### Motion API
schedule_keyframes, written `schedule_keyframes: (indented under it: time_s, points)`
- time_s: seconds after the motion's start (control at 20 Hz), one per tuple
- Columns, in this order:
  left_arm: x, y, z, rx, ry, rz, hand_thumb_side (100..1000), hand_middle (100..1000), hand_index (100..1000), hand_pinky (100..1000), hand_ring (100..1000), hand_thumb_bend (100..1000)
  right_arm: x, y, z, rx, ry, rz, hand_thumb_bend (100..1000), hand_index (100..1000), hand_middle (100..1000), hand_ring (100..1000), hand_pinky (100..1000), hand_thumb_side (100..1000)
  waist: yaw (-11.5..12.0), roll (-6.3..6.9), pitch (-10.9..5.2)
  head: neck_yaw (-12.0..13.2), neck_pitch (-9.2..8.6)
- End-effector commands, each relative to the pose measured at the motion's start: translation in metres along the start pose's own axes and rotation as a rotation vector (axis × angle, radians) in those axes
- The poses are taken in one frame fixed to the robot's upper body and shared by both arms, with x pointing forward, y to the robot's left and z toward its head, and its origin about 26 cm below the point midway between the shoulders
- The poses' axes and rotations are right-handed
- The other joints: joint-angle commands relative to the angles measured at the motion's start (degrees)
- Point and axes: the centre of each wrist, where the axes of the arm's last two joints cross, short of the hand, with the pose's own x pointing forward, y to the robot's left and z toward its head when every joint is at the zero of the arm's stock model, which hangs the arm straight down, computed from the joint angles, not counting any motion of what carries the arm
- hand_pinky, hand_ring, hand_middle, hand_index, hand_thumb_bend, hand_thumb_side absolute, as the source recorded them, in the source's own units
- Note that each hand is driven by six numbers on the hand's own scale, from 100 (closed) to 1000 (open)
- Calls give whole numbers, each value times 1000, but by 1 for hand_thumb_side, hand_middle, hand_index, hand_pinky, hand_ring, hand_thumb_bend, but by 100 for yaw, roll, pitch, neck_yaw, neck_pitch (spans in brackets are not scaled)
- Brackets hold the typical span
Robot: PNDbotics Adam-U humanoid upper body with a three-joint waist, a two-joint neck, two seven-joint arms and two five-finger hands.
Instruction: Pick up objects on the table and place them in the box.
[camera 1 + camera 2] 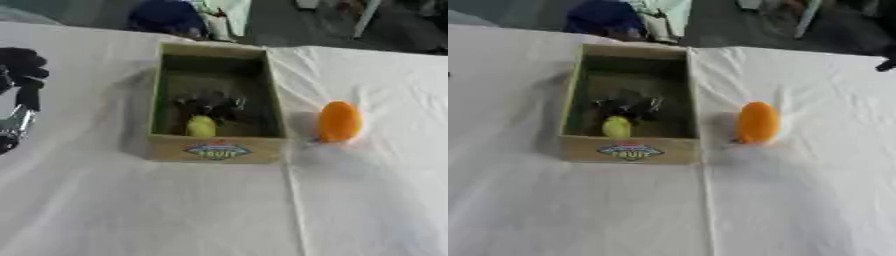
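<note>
An open cardboard box (pixel 214 150) with a fruit label on its front wall stands in the middle of the white cloth. Inside, against the near wall, lies a small yellow fruit (pixel 200 126), with a dark, glinting object (pixel 210 104) just behind it. An orange egg-shaped object (pixel 339 121) stands on the cloth to the right of the box, a little apart from it. My left hand (pixel 22 75) shows at the left edge, well away from the box and holding nothing I can see. A black bit of my right hand (pixel 887 62) pokes in at the right edge.
The white tablecloth (pixel 175 210) covers the table, with a crease running from the box's right corner toward me. Beyond the far edge sit a blue rounded thing (pixel 166 17) and some pale clutter on a dark floor.
</note>
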Motion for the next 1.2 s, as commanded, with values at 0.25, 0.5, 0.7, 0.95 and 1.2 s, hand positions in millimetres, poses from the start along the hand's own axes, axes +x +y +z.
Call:
schedule_keyframes:
  time_s: [0.25,0.5,0.7,0.95,1.2]
  points:
    - [0,-6,6,17,4,-8,286,712,829,735,741,100,-5,-13,-17,475,-129,261,354,877,726,844,703,200,75,18,-92,-123,40]
    - [-1,-13,7,5,15,11,309,708,829,733,738,100,-19,-2,-27,525,-89,267,359,875,727,846,704,219,143,22,-75,-185,56]
    - [-2,-17,7,-9,17,26,325,702,829,731,733,100,-31,8,-32,557,-55,264,349,875,725,847,704,233,174,23,-75,-215,48]
    - [-2,-21,7,-20,25,42,342,696,830,729,727,100,-42,18,-35,579,-22,254,332,874,724,849,705,256,195,27,-70,-256,58]
    - [-3,-23,7,-23,28,51,343,692,830,727,722,100,-53,30,-38,612,13,245,323,878,725,850,705,284,228,37,-55,-276,43]
